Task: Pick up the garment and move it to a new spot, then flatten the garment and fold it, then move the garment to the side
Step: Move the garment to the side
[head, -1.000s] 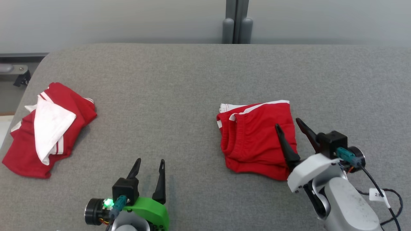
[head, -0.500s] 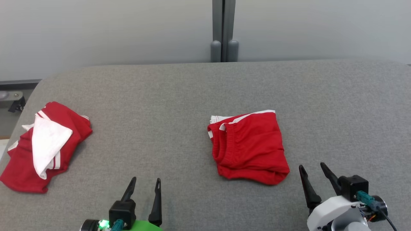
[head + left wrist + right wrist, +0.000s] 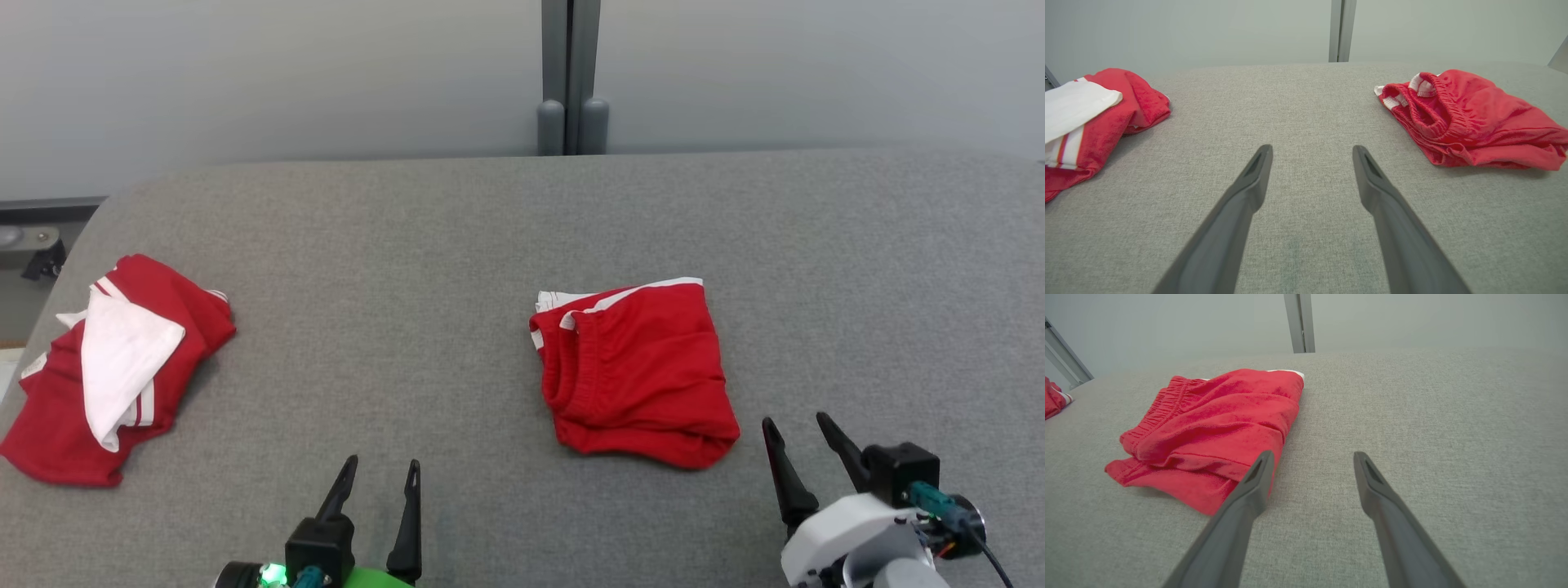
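- head view: folded red garment [image 3: 635,371] lies flat on the grey padded surface [image 3: 408,269], right of centre; elastic waistband on its left side, white trim along the far edge
- head view: crumpled red-and-white garment [image 3: 114,367] sits at the surface's left edge, well apart from the folded one; white panel on top
- head view: left gripper [image 3: 384,462] at bottom, left of centre; fingers spread, nothing between them, bare fabric under the tips
- head view: right gripper [image 3: 794,420] at lower right, just beside the folded red garment's near right corner; fingers spread, empty; tips clear of the cloth
- head view: grey post [image 3: 571,77] stands against the pale wall [image 3: 245,82] behind the surface
- left wrist view: left gripper [image 3: 1311,149] with both fingers wide apart over bare grey padded surface [image 3: 1298,102]; folded red garment [image 3: 1470,122] off to the right, waistband opening facing the camera; crumpled red-and-white garment [image 3: 1098,118] off to the left; neither touches the fingers
- right wrist view: right gripper [image 3: 1313,455] fingers spread, holding nothing; folded red garment [image 3: 1216,424] to the left; one finger overlaps the garment's near corner in frame, contact cannot be told; the other finger over bare surface; a sliver of the crumpled red-and-white garment [image 3: 1053,402] at the far left edge
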Motion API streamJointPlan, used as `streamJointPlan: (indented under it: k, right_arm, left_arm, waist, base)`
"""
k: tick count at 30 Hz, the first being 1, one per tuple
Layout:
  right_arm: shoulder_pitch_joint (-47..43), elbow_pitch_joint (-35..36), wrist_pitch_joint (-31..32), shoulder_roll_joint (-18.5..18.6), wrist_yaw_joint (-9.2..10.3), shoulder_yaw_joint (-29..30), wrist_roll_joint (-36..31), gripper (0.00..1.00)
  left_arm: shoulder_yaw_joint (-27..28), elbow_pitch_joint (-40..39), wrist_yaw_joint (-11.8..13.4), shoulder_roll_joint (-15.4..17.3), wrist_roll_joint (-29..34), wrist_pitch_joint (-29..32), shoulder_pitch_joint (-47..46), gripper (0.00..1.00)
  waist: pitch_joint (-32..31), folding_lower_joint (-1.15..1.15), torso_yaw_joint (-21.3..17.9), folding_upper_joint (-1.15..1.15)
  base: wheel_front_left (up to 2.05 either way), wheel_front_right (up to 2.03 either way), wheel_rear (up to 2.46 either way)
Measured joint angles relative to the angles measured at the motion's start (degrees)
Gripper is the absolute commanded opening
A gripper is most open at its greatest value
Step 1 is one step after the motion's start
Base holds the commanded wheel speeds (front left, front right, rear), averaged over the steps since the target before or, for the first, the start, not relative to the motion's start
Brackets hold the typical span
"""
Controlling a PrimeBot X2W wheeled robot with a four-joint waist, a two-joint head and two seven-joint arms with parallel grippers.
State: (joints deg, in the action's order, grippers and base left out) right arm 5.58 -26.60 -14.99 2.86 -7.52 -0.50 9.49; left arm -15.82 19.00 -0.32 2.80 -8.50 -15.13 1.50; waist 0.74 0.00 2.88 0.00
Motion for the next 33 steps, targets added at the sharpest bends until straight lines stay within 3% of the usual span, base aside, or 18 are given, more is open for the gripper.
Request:
streamJointPlan:
  k: [9, 17, 19, 20, 21, 27, 33]
  right_arm:
    - [14.0, -5.0, 0.0, -0.1, -0.01, -1.9, -3.4, 1.00]
    - [22.0, -17.1, 0.0, 0.0, -0.01, -0.6, -3.6, 1.00]
    - [22.1, -19.4, -0.1, -0.1, -0.01, -1.6, -2.1, 0.45]
    - [22.2, -20.0, -0.3, -0.1, -0.01, -1.8, -1.6, 0.45]
    - [22.4, -20.4, -0.5, 0.0, -0.01, -1.9, -1.3, 0.00]
    - [22.2, -18.3, -0.2, -0.3, -0.10, 0.8, -1.6, 0.00]
    - [20.1, -16.4, -0.2, -0.2, -0.04, 2.1, -2.0, 0.00]
  left_arm:
    - [-1.8, -1.1, -0.3, 0.0, -1.3, 0.0, -5.8, 1.00]
    - [-3.4, -0.7, -0.4, 0.0, -2.5, 0.0, -9.3, 1.00]
    - [-3.3, -0.6, -0.3, 0.0, -2.5, 0.0, -9.4, 1.00]
    - [-3.2, -0.6, -0.2, 0.0, -2.5, 0.0, -9.4, 1.00]
    - [-2.9, -0.6, -0.2, 0.0, -2.5, 0.0, -9.4, 1.00]
    - [-1.6, -0.6, -0.7, 0.0, -1.5, 0.0, -9.1, 1.00]
    - [-1.9, -1.6, -1.8, 0.0, -1.3, 0.0, -9.0, 1.00]
  waist:
    - [6.0, 0.00, 1.4, 0.00]
    - [11.5, 0.00, 4.1, 0.00]
    - [12.4, 0.00, 4.9, 0.00]
    - [12.7, 0.00, 5.1, 0.00]
    - [13.0, 0.00, 5.3, 0.00]
    - [13.4, 0.00, 3.7, 0.00]
    - [12.9, 0.00, -0.6, 0.00]
  base:
    - [0.00, 0.00, 0.00]
    - [0.00, 0.00, 0.00]
    - [0.00, 0.00, 0.00]
    - [0.00, 0.00, 0.00]
    - [0.00, 0.00, 0.00]
    - [0.00, 0.00, 0.00]
    - [0.00, 0.00, 0.00]
